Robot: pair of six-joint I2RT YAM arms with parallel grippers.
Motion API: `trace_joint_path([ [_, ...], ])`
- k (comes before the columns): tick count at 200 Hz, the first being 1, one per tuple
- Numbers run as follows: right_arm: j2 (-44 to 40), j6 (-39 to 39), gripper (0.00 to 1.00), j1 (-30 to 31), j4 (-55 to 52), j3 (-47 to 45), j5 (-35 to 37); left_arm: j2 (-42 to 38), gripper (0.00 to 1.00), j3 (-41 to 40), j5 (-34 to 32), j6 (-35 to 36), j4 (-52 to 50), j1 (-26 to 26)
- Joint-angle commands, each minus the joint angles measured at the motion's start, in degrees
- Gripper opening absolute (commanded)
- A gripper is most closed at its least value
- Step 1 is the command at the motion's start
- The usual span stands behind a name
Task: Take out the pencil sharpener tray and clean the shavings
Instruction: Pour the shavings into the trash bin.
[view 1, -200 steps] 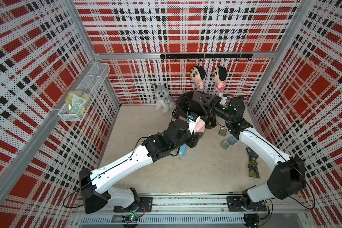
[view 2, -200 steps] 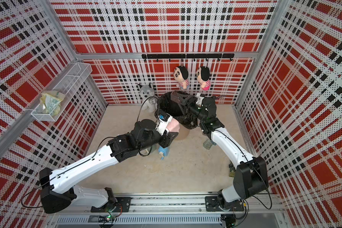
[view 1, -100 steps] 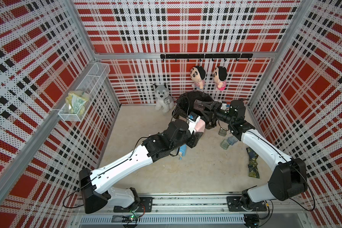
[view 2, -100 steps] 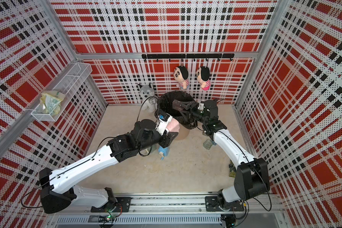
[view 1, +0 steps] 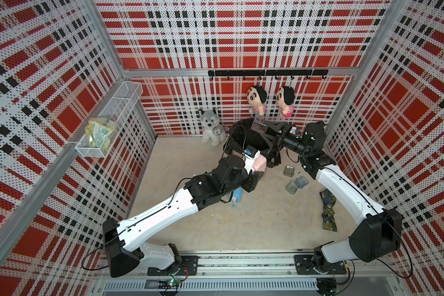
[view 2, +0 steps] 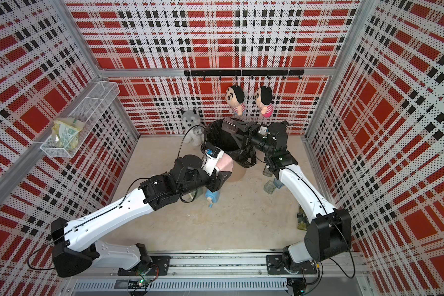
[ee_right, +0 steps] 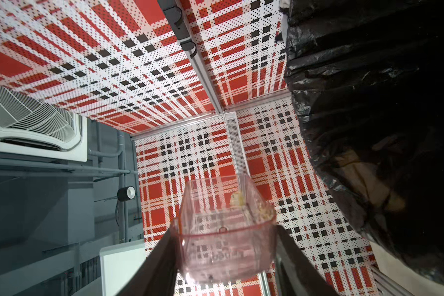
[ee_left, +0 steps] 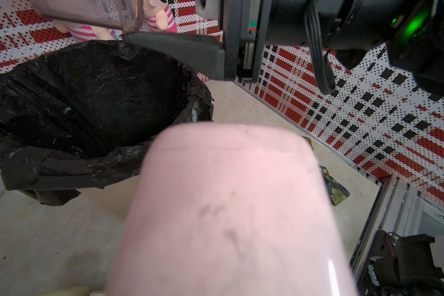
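At the front rail [view 1: 241,264]: both arm bases sit here; the left arm [view 1: 164,212] and right arm [view 1: 344,189] reach away over the pale floor [view 1: 267,225].
Mid-floor clutter: a blue bottle [view 1: 237,196] lies partly under the left arm; a patterned cloth [view 1: 328,210] lies by the right arm; three small clear containers [view 1: 292,186] stand near each other between them.
Left gripper [view 1: 258,174]: closed on the pink pencil sharpener [ee_left: 228,205], whose body fills the left wrist view; the fingers themselves are hidden there.
Pencil sharpener position: just in front of the bin, on its near side.
Bin [ee_left: 62,159]: lined with a black bag, its mouth open upward, near the back wall.
Right gripper [ee_right: 226,246]: clamped on the clear tray [ee_right: 226,217], one finger [ee_right: 162,256] on each side wall.
Tray position: out of the sharpener, held in the air above the far part of the bin's mouth in both top views [view 1: 259,126].
Shavings [ee_right: 263,211]: a few pale bits cling to one inner wall of the tray.
Back wall: a husky plush [view 1: 212,125] sits left of the bin; two dolls [view 1: 256,98] hang from a black hook rail [view 1: 267,73].
Left wall: a wire basket [view 1: 118,102] holds a yellowish packet [view 1: 98,130].
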Motion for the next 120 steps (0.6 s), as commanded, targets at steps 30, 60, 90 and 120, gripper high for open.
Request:
trace_joint_path([
  [30,-2.61,3.27,0.54,0.15,4.25,1.20,2.32,-1.44,0.45,0.54,0.14,-0.02,2.16,0.13],
  [60,-1.10,1.81,0.55,0.13,0.97,1.44,1.21,-1.83,0.45,0.13,0.18,-0.38,2.40,0.14],
  [90,-2.93,2.81,0.55,0.48,4.87,-1.91,4.66,-1.92,0.45,0.24,0.16,-0.59,2.51,0.21],
  [120,-2.05,-1.95,0.55,-0.09,2.27,-0.02,2.79,-1.97,0.45,0.71,-0.18,-0.37,1.97,-0.04],
])
